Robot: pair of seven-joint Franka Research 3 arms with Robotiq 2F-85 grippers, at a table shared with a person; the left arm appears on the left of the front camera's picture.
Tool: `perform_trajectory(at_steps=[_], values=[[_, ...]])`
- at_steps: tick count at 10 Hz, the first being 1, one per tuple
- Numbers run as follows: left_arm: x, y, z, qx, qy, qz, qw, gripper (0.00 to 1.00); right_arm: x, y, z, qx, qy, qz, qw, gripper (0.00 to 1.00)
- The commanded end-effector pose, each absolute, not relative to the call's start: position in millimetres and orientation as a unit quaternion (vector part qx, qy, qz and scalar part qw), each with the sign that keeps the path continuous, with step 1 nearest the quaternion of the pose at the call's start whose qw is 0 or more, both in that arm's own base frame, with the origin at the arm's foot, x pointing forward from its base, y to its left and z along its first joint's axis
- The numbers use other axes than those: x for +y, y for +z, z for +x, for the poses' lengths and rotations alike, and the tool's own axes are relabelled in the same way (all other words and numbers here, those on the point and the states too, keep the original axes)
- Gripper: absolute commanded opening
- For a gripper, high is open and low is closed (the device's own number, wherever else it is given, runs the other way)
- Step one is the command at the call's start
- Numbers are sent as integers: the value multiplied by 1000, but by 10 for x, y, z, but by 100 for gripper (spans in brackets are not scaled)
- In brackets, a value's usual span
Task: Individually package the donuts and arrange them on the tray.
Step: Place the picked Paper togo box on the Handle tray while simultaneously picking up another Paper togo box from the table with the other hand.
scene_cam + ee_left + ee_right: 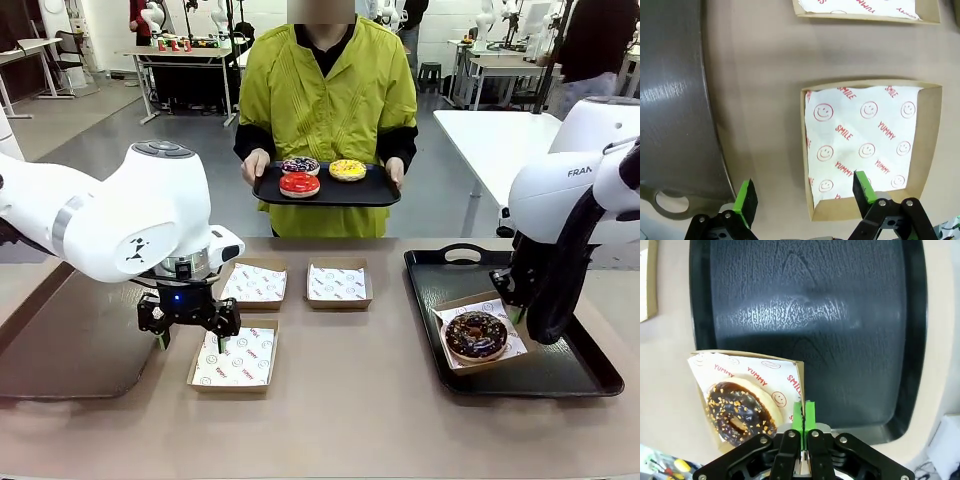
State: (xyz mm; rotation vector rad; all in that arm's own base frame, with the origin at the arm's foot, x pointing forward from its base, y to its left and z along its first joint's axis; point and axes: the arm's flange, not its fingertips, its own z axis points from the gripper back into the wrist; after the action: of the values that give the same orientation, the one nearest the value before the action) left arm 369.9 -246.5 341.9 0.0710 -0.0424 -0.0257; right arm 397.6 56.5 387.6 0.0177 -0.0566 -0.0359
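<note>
One of four done, by our read: the chocolate donut (476, 334) sits in its cardboard box (785, 371) on the black tray (578, 385), robot's right. Right gripper (803, 413) has its fingers closed at that box's wall, apparently pinching it. Left gripper (191, 336) is spread wide and empty, over the nearest empty box (236, 362); two more empty boxes (338, 284) lie behind. Red donut (299, 183), yellow donut (347, 169) and purple donut (300, 164) wait on the person's small tray (375, 192), unpackaged. Three left.
</note>
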Motion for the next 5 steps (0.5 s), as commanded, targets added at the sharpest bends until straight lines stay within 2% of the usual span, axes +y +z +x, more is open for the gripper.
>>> perform_trajectory(at_steps=[1,5], values=[[-2461,3337,3805,-44,-2,32,999,100,527,3762,4054,-38,-6,27,999,1],[-2393,3243,3838,-46,-9,20,999,100,500,3633,4173,-38,-1,33,999,1]])
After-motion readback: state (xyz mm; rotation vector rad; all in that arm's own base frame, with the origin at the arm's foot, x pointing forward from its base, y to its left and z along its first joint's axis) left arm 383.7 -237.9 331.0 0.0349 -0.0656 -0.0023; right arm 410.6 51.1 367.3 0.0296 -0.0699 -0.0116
